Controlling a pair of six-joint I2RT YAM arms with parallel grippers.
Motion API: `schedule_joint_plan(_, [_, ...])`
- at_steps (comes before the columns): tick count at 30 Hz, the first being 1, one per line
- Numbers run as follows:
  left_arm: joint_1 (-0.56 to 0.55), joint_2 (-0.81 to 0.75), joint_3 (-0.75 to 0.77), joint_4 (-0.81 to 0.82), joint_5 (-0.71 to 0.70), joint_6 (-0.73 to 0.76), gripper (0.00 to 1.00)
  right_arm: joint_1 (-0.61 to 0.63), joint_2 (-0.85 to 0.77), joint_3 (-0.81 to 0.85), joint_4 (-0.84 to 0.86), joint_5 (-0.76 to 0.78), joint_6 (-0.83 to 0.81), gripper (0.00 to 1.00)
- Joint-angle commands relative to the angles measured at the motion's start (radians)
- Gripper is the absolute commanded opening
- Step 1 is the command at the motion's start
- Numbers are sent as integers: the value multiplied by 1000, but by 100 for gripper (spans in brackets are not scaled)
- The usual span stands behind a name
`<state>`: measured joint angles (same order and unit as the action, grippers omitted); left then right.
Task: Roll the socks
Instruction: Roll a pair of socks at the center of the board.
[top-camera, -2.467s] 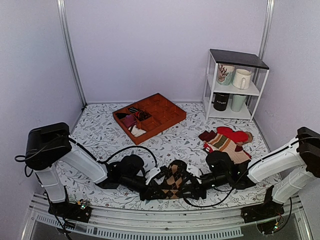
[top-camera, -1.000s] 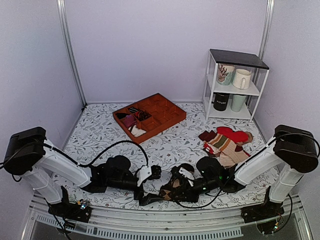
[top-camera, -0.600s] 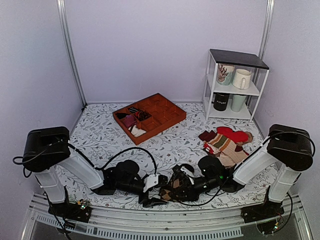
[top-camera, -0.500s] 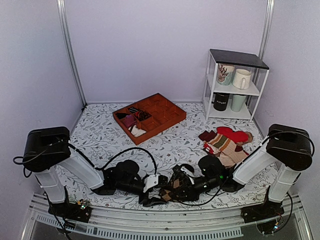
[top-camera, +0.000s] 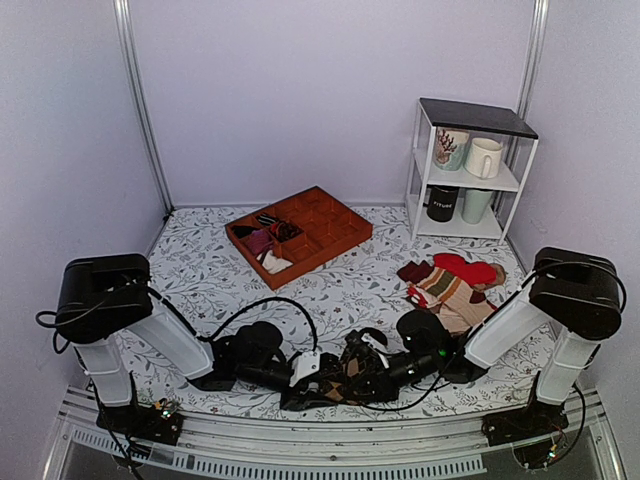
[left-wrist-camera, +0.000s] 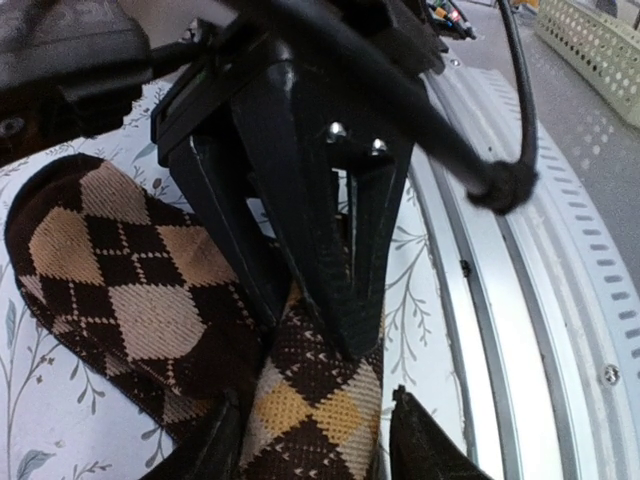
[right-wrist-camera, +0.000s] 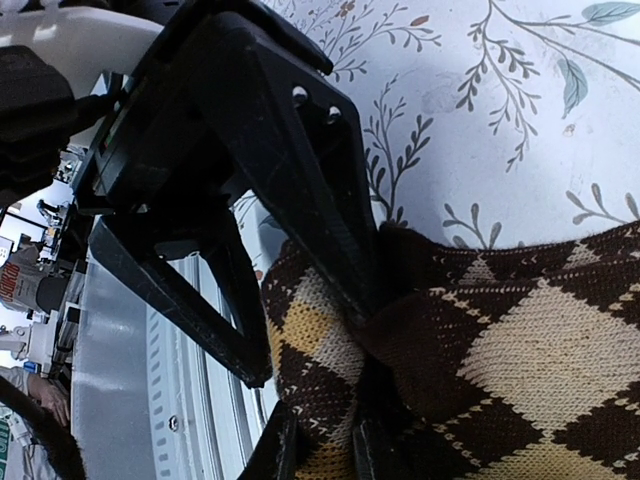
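On the flowered table (top-camera: 200, 260) between lilac walls, both arms lay low; right gripper (right-wrist-camera: 322, 445) pinched the socks (left-wrist-camera: 120, 290) and left gripper was closing on them.

The only writing is a short white word printed across the front of the black mug (top-camera: 441, 203). The mug stands on the lower shelf of the white rack (top-camera: 478, 117) at the far right of the surface (top-camera: 350, 285). In the top view its letters are too small to make out for certain. Nothing readable shows in either wrist view.
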<state>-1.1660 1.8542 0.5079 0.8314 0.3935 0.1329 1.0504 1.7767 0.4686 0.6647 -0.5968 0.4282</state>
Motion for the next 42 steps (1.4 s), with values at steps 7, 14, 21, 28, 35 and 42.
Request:
schedule_joint_plan(7, [-6, 28, 3, -1, 43, -24, 26, -6, 85, -35, -246, 14, 1, 11])
schedule_joint_plan(14, [-6, 47, 39, -107, 43, -77, 0, -13, 67, -24, -275, 21, 2, 12])
schedule_joint_plan(21, [4, 48, 113, -434, -84, -235, 0, -49, -133, 16, -426, 112, -2, 33])
schedule_joint_plan(28, [17, 65, 107, -538, -88, -326, 0, -94, -349, 116, -652, 280, -75, 47])
schedule_joint_plan(35, [19, 60, 97, -521, -85, -326, 0, -139, -258, 162, -717, 335, -95, 44])
schedule_joint_plan(42, [15, 42, 95, -518, -109, -309, 0, -130, -107, 214, -692, 342, -102, 38])
